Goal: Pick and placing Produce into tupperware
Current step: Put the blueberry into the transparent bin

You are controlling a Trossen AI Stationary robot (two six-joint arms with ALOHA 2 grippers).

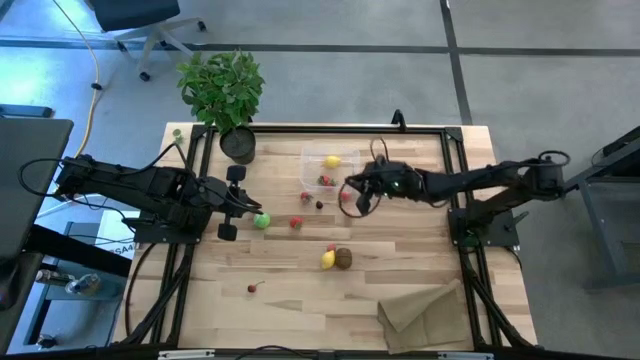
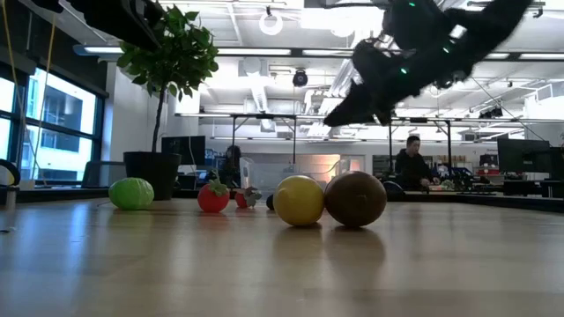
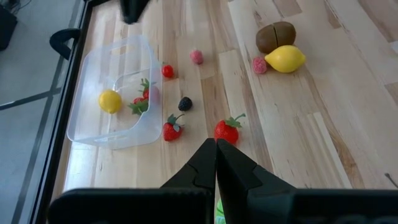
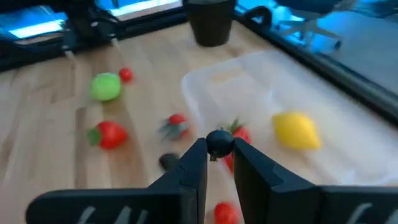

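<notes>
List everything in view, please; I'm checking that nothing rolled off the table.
tupperware: one, clear, table's far side
kiwi: one, brown, mid-table
lemons: two, yellow, one in tupperware, one beside kiwi
lime: one, green, at left gripper
berries: several, red, pink, dark, around tupperware, two inside
potted plant: one, green, far left corner
cloth: one, tan, near right corner
left gripper: shut, over lime
right gripper: holding dark berry, at tupperware's edge

Two matte black jointed arms with black cables looped alongside; green indicator light near the right tool (image 1: 349, 192); slim, tapered dark fingers (image 4: 193, 168).
</notes>
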